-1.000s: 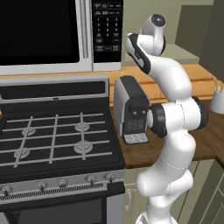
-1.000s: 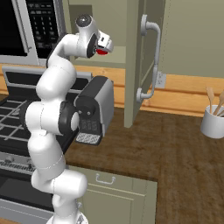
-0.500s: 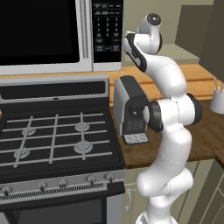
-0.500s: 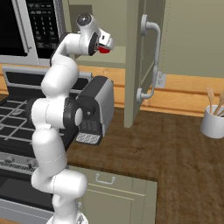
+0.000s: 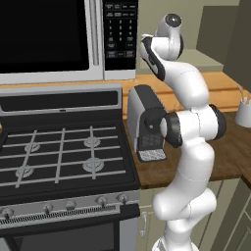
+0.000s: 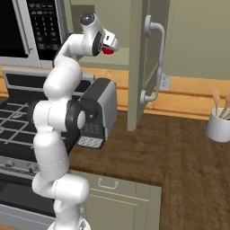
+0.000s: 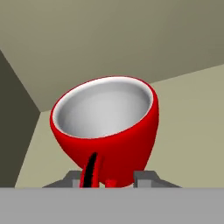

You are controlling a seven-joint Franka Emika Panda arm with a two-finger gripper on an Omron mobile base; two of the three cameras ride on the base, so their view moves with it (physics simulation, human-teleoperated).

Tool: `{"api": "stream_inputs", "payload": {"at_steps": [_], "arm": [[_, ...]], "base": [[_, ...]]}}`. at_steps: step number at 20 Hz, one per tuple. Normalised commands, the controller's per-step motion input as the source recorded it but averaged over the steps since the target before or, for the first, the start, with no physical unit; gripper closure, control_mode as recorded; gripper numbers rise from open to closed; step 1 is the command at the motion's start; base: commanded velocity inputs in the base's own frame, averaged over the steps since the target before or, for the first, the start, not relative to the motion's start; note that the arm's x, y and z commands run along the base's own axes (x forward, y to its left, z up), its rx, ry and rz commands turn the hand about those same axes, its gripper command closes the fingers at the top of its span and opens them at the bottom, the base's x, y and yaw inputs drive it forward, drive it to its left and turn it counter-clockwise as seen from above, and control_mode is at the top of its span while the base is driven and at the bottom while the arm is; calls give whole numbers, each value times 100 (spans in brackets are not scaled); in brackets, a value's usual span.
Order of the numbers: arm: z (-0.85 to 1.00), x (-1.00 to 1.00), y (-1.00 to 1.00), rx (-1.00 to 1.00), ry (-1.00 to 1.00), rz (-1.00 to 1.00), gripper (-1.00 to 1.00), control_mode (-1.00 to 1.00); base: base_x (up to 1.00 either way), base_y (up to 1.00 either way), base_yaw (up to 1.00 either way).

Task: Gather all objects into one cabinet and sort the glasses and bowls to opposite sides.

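Observation:
My gripper (image 6: 109,47) is raised to the shelf of the open olive-beige wall cabinet (image 6: 117,57), just left of its tall door (image 6: 137,67) with the long grey handle (image 6: 157,63). A glossy red cup (image 6: 107,50) sits at its tip. Close up in the hand view, the same red cup (image 7: 109,131) has a pale grey inside and its mouth is tilted toward the hand camera. Its narrow base lies between my fingertips, and the gripper (image 7: 107,181) is shut on it. Olive cabinet walls (image 7: 131,39) surround the cup. The bowls and the small orange-red cup are out of view.
A dark grey boxy appliance (image 6: 99,112) stands on the wooden counter (image 6: 179,152) right beside my arm. To the left lie the stove (image 5: 59,152) and the microwave (image 5: 49,39). A white utensil holder (image 6: 218,126) stands far right on the counter.
The fingers have drawn in from wide open onto the red cup's base. My elbow has shifted slightly; the hand stays at the cabinet shelf.

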Motion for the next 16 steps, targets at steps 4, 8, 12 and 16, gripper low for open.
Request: {"api": "stream_inputs", "payload": {"at_steps": [4,8,12,16], "arm": [[-2,-10,-58,0,-8,0,100,-100],[0,-62,-31,1,-18,0,100,-100],[0,-100,0,3,-26,0,100,-100],[2,-100,15,3,-17,0,100,-100]], "base": [[0,0,0],[0,0,0],[0,0,0],[0,0,0]]}}
